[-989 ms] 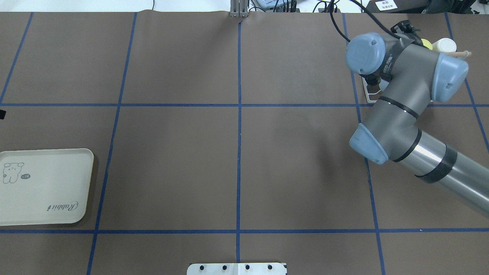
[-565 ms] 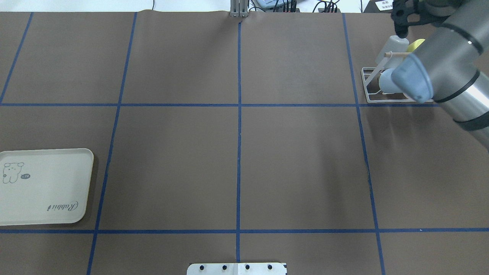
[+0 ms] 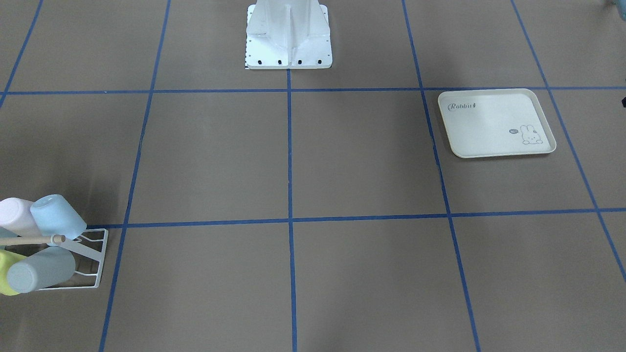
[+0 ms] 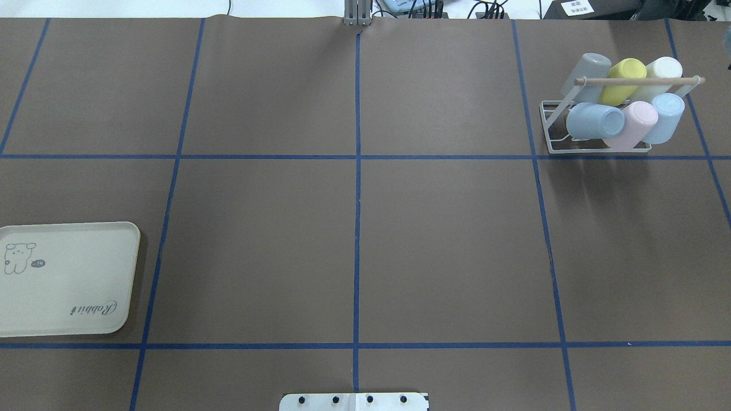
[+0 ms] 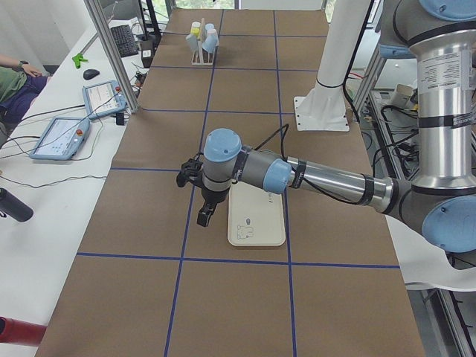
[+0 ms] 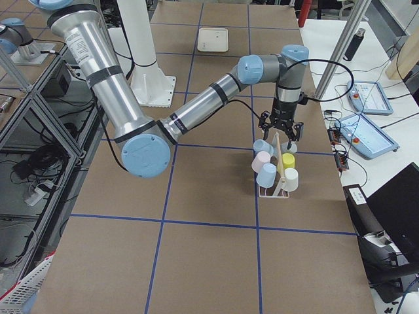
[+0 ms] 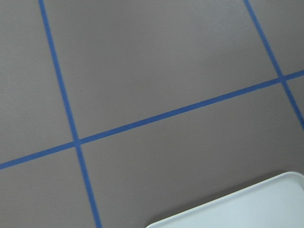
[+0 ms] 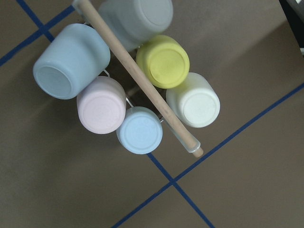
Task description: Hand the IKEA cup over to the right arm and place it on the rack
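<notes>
**Six cups racked, right claw overhead**

Brown worktop [image 4: 262,245], gridded in blue tape.

Right arm [image 6: 196,108] stretched out long to the rack [image 4: 553,147]. Left arm [image 5: 327,178] reaching over the opposite end of the worktop, well apart from the rack.

Cream rabbit-print tray [image 4: 68,268] flat on the worktop, nothing on it, far from the rack at the robot's left end.

Rack itself a small white wire frame, upright near the worktop's far edge as seen from overhead. Pale wooden dowel [image 4: 634,81] across its top.

Six cups hung tilted on the rack's prongs, in two rows parted by the dowel.
- Far row: grey cup [image 4: 585,68], yellow cup [image 4: 625,67], white cup [image 4: 662,67].
- Near row: blue-grey cup [image 4: 594,121], pink cup [image 4: 634,123], light blue cup [image 4: 665,114].

Neighbours in each row touching or nearly so. Cannot single out the task's cup among the six; all of them on the rack.

Right claw [image 6: 283,131] hanging just above the rack, pointing down over the dowel. Spread wide open.

Left claw [image 5: 204,216] pointing down just beside the tray, well apart from the rack. Again spread wide open.
</notes>
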{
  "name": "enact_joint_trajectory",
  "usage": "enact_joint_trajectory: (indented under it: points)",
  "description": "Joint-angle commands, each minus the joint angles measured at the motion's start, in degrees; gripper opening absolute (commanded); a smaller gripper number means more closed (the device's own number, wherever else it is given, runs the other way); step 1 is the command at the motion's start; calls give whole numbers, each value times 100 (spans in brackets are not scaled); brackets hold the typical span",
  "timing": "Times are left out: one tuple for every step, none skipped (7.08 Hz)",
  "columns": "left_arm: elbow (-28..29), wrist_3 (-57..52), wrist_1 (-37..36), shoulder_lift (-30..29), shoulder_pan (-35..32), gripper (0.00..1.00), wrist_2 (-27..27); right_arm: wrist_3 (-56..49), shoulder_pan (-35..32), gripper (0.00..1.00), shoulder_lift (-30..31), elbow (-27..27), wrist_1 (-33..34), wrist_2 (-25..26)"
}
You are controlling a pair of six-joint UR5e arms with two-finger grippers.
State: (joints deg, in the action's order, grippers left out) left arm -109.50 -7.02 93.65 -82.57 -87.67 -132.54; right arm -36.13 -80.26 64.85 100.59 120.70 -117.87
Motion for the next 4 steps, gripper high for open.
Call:
enact_joint_trajectory:
  points:
    - [-19,-335,-409,4,-434,100,9,970,-838,98,875,13,-116,-821]
    - [59,-335,-409,118,-574,100,17,1550,-1059,99,1654,-4,-778,-1103]
    - [173,-335,-383,389,-575,100,244,1913,-1070,100,2410,-4,-1638,-1228]
    - [331,-335,-252,435,-593,100,289,2386,-1079,100,3027,31,-2351,-1255]
